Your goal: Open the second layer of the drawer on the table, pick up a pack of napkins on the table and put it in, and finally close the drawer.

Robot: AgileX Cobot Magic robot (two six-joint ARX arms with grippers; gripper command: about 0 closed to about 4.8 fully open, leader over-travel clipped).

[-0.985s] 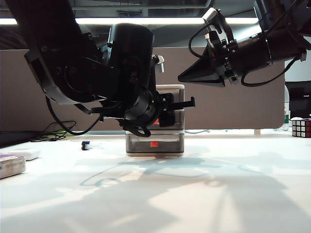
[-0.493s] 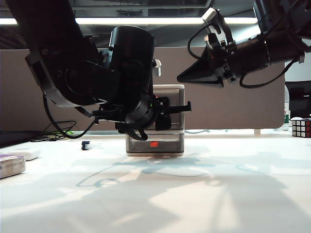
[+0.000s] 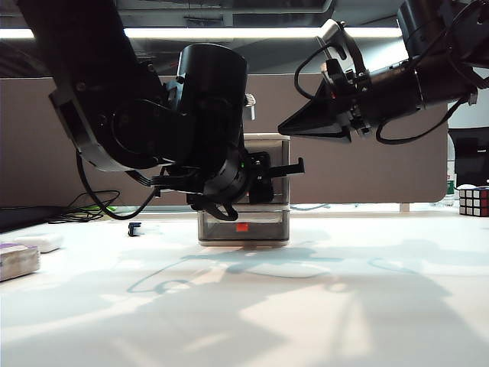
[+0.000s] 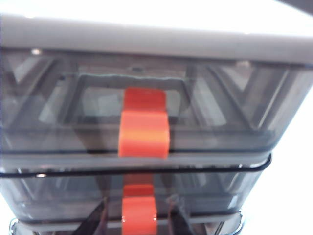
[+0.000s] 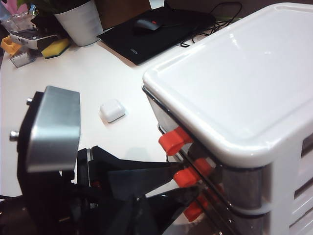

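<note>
Far left of the bench [image 3: 321, 306], at the frame edge: pack of napkins [image 3: 17, 260], purple top, lying flat and untouched; a white oblong object [image 3: 46, 242] just behind it. A small dark clip [image 3: 134, 228] lies further back.

Centre-left: left arm covers most of the drawer unit [image 3: 269, 153]. Left hand [image 3: 286, 167] sits level at the front of the middle drawer [image 4: 146, 193], fingers pointing away from the camera in the exterior view. Left wrist view: dark fingertips [image 4: 95, 220] stand on either side of the middle drawer's orange handle [image 4: 139, 209], part-open; contact with the handle cannot be confirmed. Top drawer handle [image 4: 144, 128] is free. All three drawers look pushed in; bottom handle [image 3: 242, 227] visible below the arm.

Upper right: right hand [image 3: 286, 126] hangs in the air above and right of the unit, holding nothing, fingers pinched together to a point.

Far right edge: a puzzle cube [image 3: 474, 201].
</note>
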